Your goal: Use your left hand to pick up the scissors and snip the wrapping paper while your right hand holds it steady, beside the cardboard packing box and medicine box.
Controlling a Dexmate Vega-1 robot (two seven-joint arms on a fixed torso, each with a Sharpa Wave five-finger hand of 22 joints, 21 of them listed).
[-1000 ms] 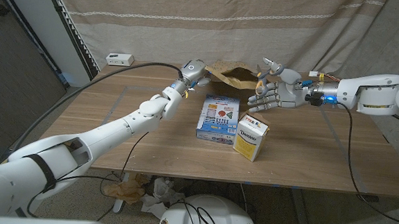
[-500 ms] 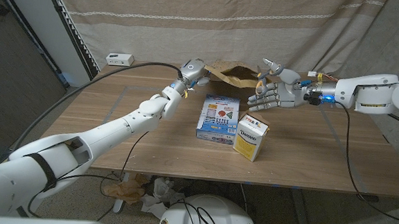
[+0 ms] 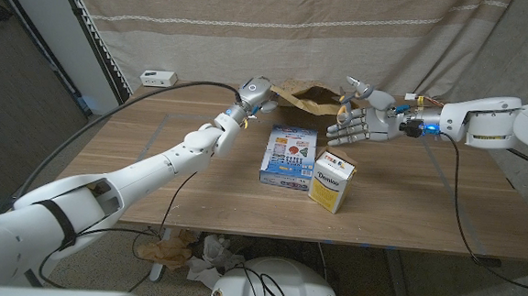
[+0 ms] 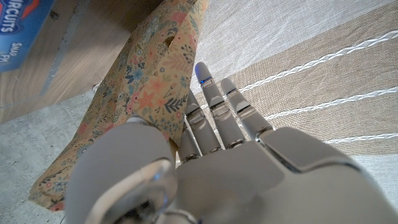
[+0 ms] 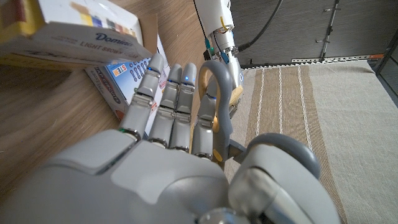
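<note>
Holding almost unchanged: right robot hand [image 3: 362,120] grips scissors [image 5: 219,93], left robot hand [image 3: 254,94] grips paper [image 4: 146,93]; roles the same.

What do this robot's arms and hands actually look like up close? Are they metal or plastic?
The material cannot be told from the pictures. Both arms wear smooth white rounded shells, with a black band on the left arm. The left hand and right hand are grey, shaped like a person's, with jointed fingers carrying small blue lights. A blue light glows at the right wrist, and black cables trail from the arms.
</note>
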